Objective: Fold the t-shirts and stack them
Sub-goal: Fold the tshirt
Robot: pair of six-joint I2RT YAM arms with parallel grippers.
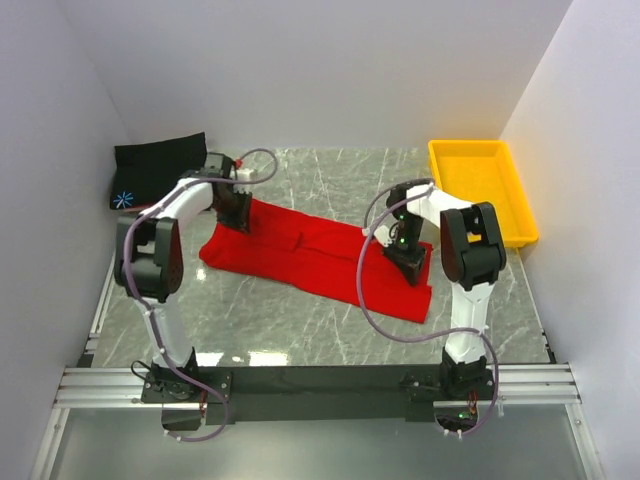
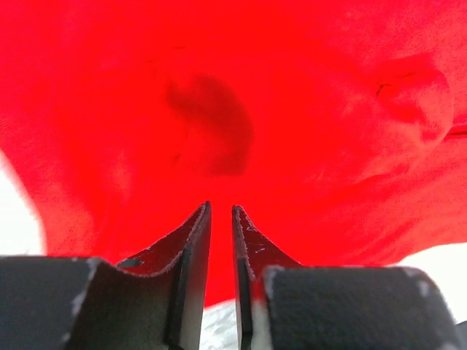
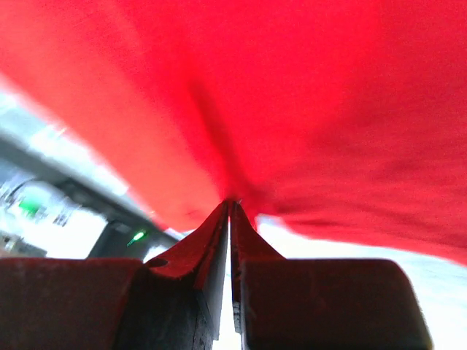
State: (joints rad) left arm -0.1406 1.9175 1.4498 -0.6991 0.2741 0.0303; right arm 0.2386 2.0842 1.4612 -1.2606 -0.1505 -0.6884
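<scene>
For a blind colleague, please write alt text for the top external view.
A red t-shirt lies spread on a marble table; the left gripper meets its left end, the right gripper its right end. Behind lie a black t-shirt, far left, and a yellow tray, far right.

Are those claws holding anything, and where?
Right gripper pinches the red t-shirt at its right end; left gripper at the other end, hold unclear.

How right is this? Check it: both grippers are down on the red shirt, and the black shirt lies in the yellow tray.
Wrong in one respect. The top view shows the black shirt lying at the far left corner of the table, not in the yellow tray, which sits at the far right. The rest stands.
</scene>
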